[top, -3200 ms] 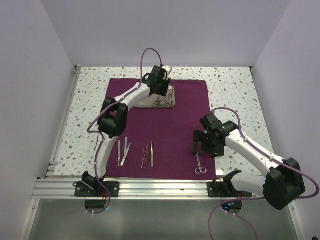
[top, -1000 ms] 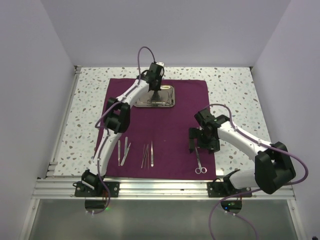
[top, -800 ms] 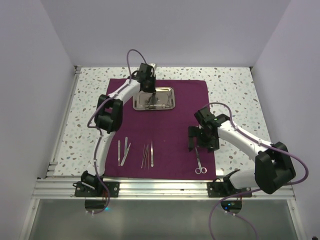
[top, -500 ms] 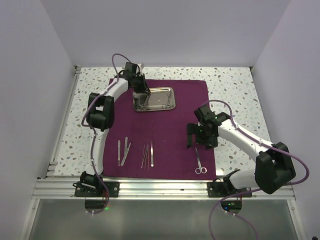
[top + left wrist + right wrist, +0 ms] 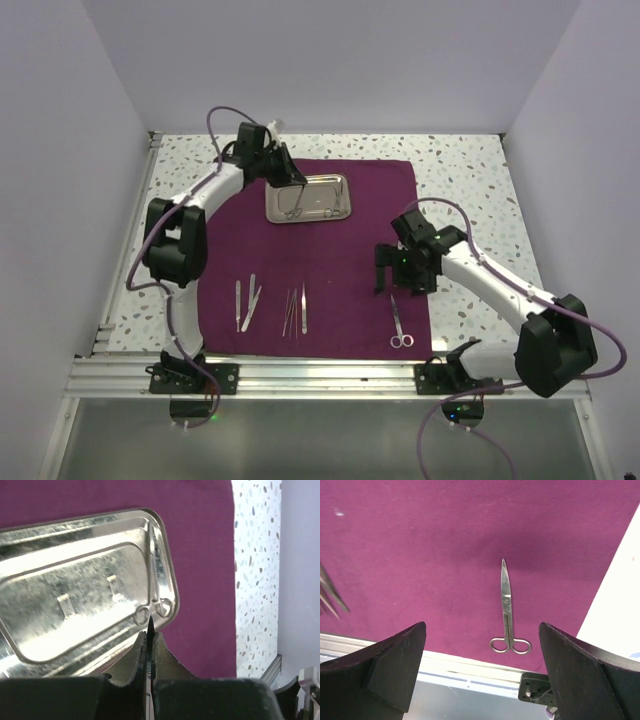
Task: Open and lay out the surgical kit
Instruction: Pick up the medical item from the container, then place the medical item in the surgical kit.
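The maroon cloth (image 5: 340, 255) lies spread on the speckled table (image 5: 460, 170). A fingertip dragging low across it could ruck it and scatter everything laid along its near side.

The steel tray (image 5: 335, 192) sits at the far middle of the cloth. The left gripper (image 5: 149, 633) is at its far left corner, jaws pressed together. A thin sliver shows between them, but I cannot tell whether it is a pinched instrument. A sideways pull here could skid or tip the light tray.

The right gripper (image 5: 482, 626) hangs near right with jaws wide apart and empty, above the scissors (image 5: 506, 605). These lie flat with their rings close to the cloth's near edge, so a careless descent could push them off it.

1 ring-handled instrument (image 5: 152, 575) lies against the tray wall, a hard spot for the fingers to reach. It may slip and clatter back.

The 2 tweezers (image 5: 245, 304) and thin tools (image 5: 296, 311) could roll if bumped.
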`<state>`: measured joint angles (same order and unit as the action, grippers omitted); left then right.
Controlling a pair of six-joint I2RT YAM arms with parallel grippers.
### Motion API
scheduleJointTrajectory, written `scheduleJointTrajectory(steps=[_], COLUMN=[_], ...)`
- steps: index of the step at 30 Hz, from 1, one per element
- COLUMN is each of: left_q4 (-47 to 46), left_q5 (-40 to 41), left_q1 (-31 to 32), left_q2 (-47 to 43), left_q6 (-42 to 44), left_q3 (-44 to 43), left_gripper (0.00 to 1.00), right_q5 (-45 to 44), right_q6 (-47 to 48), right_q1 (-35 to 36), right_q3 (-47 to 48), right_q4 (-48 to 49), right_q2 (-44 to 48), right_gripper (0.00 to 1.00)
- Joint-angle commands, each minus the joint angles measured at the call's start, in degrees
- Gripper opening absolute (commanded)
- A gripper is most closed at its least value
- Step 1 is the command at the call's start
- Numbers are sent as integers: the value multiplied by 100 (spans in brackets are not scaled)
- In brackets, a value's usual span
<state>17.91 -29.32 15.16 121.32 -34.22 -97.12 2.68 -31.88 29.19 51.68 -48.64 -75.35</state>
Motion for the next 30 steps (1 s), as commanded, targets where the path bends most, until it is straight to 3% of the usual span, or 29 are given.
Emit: scheduleJointTrajectory(steps=[1,6,10,17,24,27,28,30], left_q4=[-473,-709,-1018,-70,413,783,801,880], left_q5=[223,1770,2858,4013,3680,3644,3661,3723], left_q1=[355,1585,2936,4337,4768,4856,4856,4848], left_q2=[-1028,-2013,-2095,-1155,-224,-231,-301,-502], left_q6=[-445,-1393,-2394,-3354,-3680,-3636,-3575,-3434], left_q3=[675,2081,2698,1787,977,686,686,642], left_gripper=[0,0,0,0,0,24,46,51], right_q5=[-117,-960,-1866,-2588,-2711,-2702,-2694,-2702], right_q6=[42,-275,-573,-715,-539,-521,-539,-565], right_q1=[-36,-63,-80,-71,-80,-71,-71,-80], right_q3=[377,1420,2126,2452,2154,2004,1978,1916], right_q4=[-206,-1260,-2122,-2825,-3037,-3020,-3002,-2984], right_q2=[354,697,873,1540,2024,2086,2086,2077], right_gripper=[98,98,98,98,99,98,98,98])
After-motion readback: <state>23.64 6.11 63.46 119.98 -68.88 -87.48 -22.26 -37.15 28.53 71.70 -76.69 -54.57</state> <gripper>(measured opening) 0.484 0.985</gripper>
